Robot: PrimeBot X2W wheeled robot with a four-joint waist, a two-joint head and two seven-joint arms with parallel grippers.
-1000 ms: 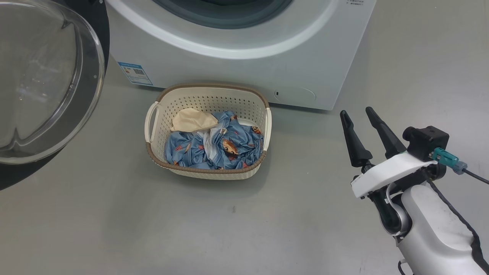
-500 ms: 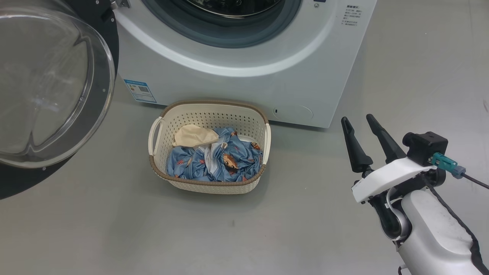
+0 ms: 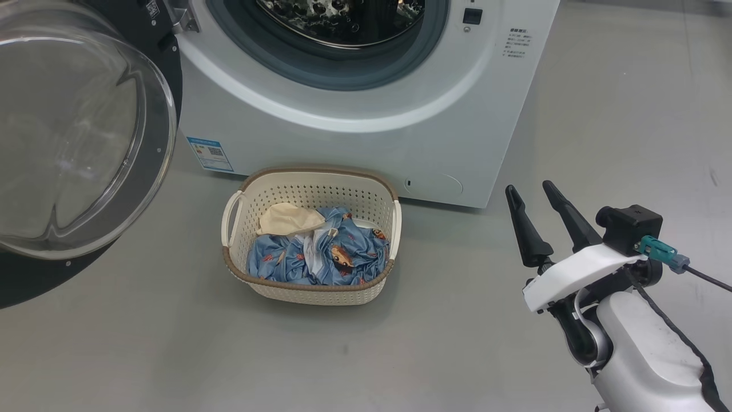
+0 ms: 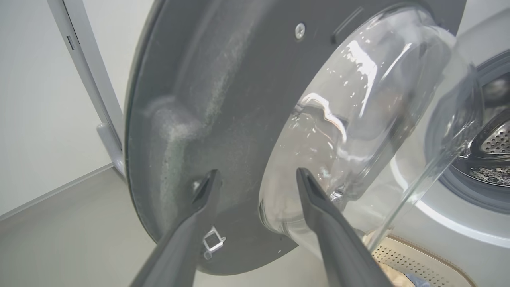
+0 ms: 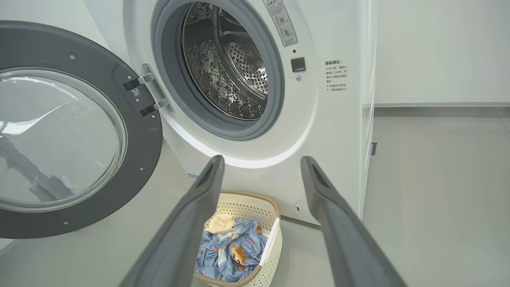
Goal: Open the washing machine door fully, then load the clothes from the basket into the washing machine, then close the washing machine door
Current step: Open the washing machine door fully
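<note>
Glass ringed in glossy black is seen at the far left, where the washing machine door [image 3: 86, 143] is swung wide on its hinge [image 5: 147, 95], its inner face turned to the room. The first step is judged done or nearly so, though whether the door has reached its stop cannot be told. Close before that inner face the left gripper [image 4: 257, 173] is seen with its two fingers spread wide apart, and nothing is clasped between them; whether a fingertip touches the rim cannot be told.

Further right, the basket [image 3: 311, 293] is set on the floor [image 3: 171, 343] just in front of the washing machine [image 3: 372, 149]. The clothes [image 3: 334, 257] are heaped inside it, blue printed fabric with a cream piece on top. No fabric is seen in the drum [image 5: 227, 71], so loading is judged not yet begun.

At the far right the right gripper [image 3: 528, 189] is held above the floor, well apart from the basket, its fingers parted and empty. Loading and the closing of the door are left to be done.
</note>
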